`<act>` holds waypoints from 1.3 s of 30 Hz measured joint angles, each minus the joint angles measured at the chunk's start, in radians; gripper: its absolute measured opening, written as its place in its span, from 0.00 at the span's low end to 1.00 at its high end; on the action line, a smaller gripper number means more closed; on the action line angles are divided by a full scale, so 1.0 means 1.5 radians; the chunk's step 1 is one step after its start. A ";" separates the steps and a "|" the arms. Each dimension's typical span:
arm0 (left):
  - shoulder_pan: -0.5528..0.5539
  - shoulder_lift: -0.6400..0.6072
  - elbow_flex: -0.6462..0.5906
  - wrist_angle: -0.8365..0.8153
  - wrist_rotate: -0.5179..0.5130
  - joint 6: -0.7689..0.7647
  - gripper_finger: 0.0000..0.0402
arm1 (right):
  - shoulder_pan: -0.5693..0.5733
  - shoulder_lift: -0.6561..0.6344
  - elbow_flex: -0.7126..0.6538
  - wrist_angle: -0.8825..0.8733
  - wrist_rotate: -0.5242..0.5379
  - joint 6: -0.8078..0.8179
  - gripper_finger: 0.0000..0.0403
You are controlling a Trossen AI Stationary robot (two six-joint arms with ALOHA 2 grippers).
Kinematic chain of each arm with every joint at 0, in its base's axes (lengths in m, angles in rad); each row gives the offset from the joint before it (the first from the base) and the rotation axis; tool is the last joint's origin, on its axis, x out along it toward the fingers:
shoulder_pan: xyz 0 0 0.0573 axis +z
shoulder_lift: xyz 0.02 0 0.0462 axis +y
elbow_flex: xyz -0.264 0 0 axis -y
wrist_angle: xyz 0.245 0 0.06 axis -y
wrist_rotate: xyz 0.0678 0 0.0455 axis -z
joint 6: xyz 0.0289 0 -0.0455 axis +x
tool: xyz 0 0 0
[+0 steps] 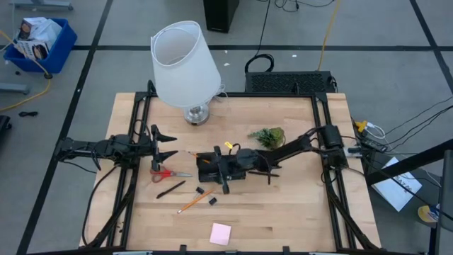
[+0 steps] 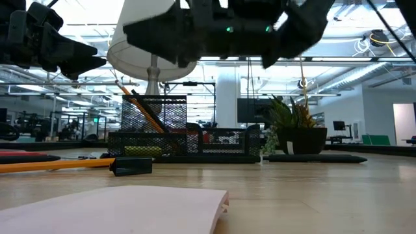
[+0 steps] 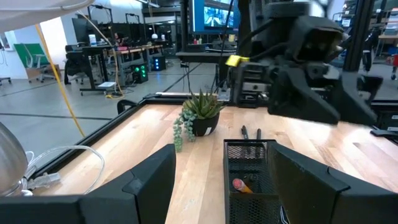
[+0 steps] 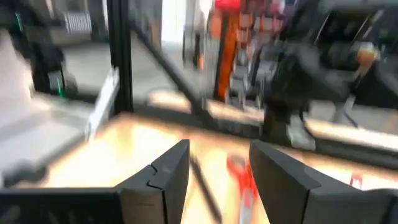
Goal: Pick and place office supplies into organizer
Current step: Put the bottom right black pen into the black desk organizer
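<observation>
Organizer (image 2: 185, 133) of black wire mesh

Wooden table (image 1: 283, 205) with lamp (image 1: 185, 67), plant (image 1: 267, 135), organizer (image 1: 210, 167), scissors (image 1: 168, 173), sticky-note pad (image 1: 220, 233).

Left arm reaches in from nine o'clock, its left gripper (image 1: 170, 144) hanging with fingers spread, empty. Right arm stretches from three o'clock to table centre, right gripper (image 1: 225, 172) fingers parted, nothing between them
</observation>
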 joint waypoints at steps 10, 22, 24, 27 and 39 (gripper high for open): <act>0.000 0.000 0.000 0.000 0.000 0.000 0.64 | 0.088 -0.140 0.000 -0.361 0.227 -0.067 0.40; 0.000 0.000 0.000 0.000 0.000 0.000 0.64 | 0.112 -0.253 0.000 -0.762 0.255 0.120 0.40; 0.000 0.000 0.000 0.000 0.000 0.000 0.64 | 0.112 -0.255 0.000 -0.790 0.267 0.142 0.40; 0.000 0.000 0.000 0.000 0.000 0.000 0.64 | 0.112 -0.257 0.000 -0.813 0.270 0.156 0.40; 0.000 0.000 0.000 0.000 0.000 0.000 0.64 | 0.085 -0.256 -0.088 -0.844 0.267 0.265 0.40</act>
